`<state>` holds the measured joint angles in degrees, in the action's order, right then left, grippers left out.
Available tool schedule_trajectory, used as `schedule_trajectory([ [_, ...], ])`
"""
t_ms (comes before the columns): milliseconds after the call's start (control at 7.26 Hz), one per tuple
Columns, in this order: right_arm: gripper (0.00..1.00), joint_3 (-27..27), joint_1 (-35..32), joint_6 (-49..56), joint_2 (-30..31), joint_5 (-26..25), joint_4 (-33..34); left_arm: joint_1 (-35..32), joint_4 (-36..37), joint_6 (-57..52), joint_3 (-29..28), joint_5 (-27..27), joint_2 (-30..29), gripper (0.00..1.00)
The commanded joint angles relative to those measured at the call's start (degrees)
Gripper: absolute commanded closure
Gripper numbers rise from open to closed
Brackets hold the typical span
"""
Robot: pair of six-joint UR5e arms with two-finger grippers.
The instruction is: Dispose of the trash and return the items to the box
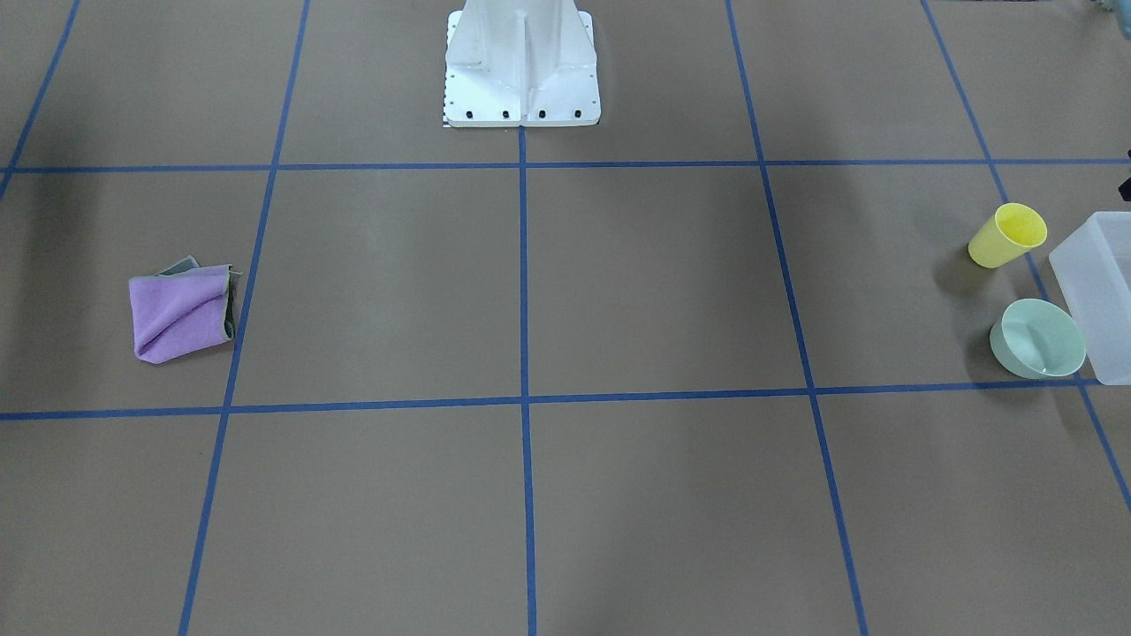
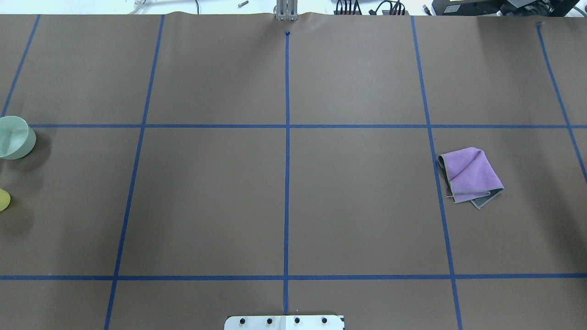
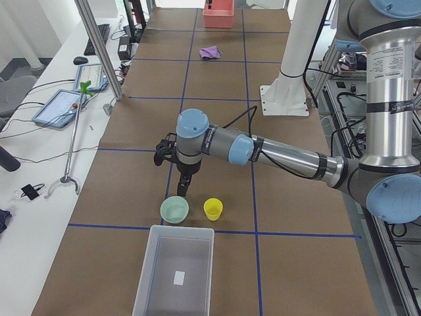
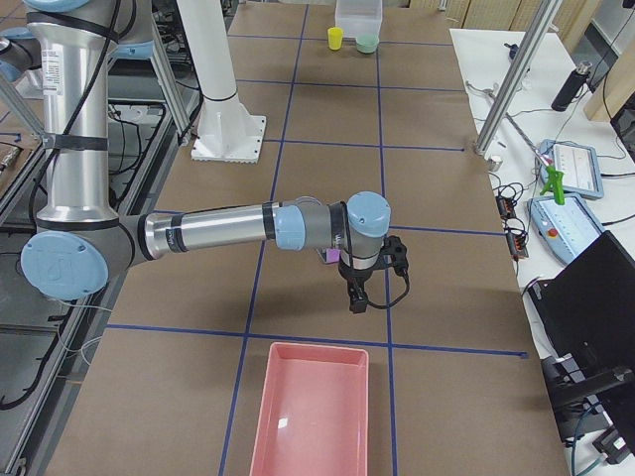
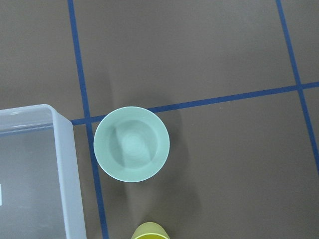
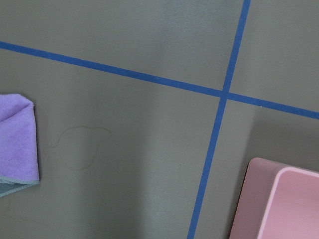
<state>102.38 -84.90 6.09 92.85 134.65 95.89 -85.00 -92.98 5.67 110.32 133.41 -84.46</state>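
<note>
The yellow cup (image 1: 1007,235) and the mint-green bowl (image 1: 1037,338) stand side by side on the brown table, right beside the frosted box (image 1: 1100,296), which is empty in the exterior left view (image 3: 174,273). My left gripper (image 3: 183,192) hangs well above the table beyond the bowl (image 3: 174,209). It shows only in that side view, so I cannot tell if it is open. The left wrist view looks straight down on the bowl (image 5: 131,144). My right gripper (image 4: 355,302) hovers between a purple cloth and a pink tray. I cannot tell its state.
A folded purple cloth (image 1: 181,309) with a grey edge lies on the robot's right half of the table. A pink tray (image 4: 313,412) stands at that end, its corner in the right wrist view (image 6: 279,204). The white pedestal (image 1: 521,71) stands at the robot's edge.
</note>
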Motion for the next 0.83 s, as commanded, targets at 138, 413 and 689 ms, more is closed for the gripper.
schedule_trajectory([
  [138, 0.0, 0.27, -0.18, -0.02, 0.05, 0.26, 0.0, 0.01, -0.62, -0.31, 0.95, -0.17, 0.43, 0.02],
  [413, 0.0, 0.45, -0.18, -0.02, 0.05, 0.26, -0.09, 0.01, -0.8, -0.05, 1.3, 0.01, 1.48, 0.02],
  [689, 0.0, 0.62, -0.18, -0.02, -0.03, 0.17, -0.09, 0.01, -0.8, 0.22, 1.22, -0.08, 1.66, 0.02],
])
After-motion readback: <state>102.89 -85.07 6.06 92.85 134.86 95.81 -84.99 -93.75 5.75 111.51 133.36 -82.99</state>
